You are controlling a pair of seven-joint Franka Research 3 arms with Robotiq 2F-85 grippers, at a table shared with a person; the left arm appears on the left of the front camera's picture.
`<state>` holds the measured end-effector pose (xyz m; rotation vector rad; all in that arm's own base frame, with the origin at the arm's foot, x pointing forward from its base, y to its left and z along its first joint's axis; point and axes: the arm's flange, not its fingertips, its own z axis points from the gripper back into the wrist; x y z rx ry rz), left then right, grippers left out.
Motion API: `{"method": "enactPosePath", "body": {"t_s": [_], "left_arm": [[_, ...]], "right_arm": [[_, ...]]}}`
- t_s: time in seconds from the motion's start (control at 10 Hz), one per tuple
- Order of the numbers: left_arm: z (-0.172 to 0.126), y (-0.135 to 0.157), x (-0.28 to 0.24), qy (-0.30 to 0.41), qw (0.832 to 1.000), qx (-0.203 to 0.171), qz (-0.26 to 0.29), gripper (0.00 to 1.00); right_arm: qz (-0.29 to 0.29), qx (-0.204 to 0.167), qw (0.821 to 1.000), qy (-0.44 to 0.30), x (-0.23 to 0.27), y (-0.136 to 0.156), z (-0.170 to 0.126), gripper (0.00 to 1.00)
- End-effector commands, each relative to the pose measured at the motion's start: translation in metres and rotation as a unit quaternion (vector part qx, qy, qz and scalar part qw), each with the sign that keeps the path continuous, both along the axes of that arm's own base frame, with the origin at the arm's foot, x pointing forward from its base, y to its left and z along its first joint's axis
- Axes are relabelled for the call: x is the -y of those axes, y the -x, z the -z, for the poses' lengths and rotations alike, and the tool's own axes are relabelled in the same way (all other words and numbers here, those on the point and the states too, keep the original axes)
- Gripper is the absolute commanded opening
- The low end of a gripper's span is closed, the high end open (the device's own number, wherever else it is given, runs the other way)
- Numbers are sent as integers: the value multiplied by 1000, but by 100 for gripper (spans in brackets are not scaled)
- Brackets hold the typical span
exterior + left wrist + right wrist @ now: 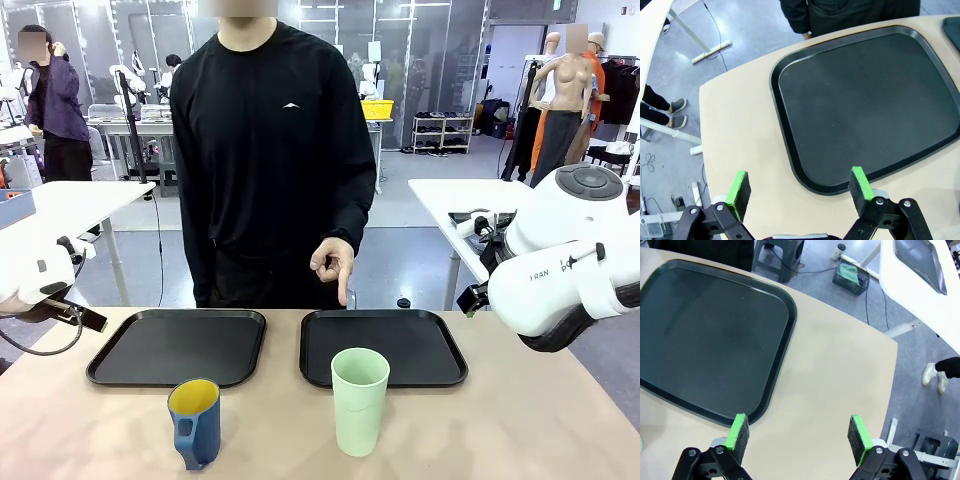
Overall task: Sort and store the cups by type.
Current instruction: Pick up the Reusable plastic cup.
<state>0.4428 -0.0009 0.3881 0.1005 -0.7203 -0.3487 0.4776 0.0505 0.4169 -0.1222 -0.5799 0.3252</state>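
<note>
1. Left gripper (799,175): green pads spread wide, gripping nothing. It hangs over bare tabletop just beside the near rim of the left tray (775,85).
2. Right gripper (798,419): jaws wide as well, gripping nothing. It hangs over bare tabletop next to a rounded corner of the right tray (715,330).
3. Table (500,430): pale beige top with rounded corners. The two black trays lie side by side at the far side with a narrow gap between them.
4. Mug (195,422): dark blue, yellow inside, upright on the table in front of the left tray, handle toward the camera.
5. Tumbler (359,400): pale mint green, upright on the table in front of the right tray. It stands beside the mug, not touching it.
6. Person's hand (333,262): index finger points down above the far rim of the right tray; the person wears a black top.
7. Room: grey floor with cables, white tables on both sides, a yellow crate (377,108) and shelving far back, and another person (55,100) at far left.
</note>
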Motion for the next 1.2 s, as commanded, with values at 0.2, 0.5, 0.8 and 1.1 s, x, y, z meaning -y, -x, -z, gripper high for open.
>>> {"method": "enactPosePath", "body": {"t_s": [0.2,0.5,0.8,1.1], "left_arm": [[1,1,0,-2,1000,0,2,100],[1,1,0,-2,1000,0,2,100],[1,1,0,-2,1000,0,2,100],[1,1,0,-2,1000,0,2,100]], "right_arm": [[-9,1,1000,4,1,5,-4,100],[-37,4,999,19,12,28,-9,100],[-78,-20,996,43,45,73,-12,100],[-93,-43,993,58,62,120,-17,100]]}}
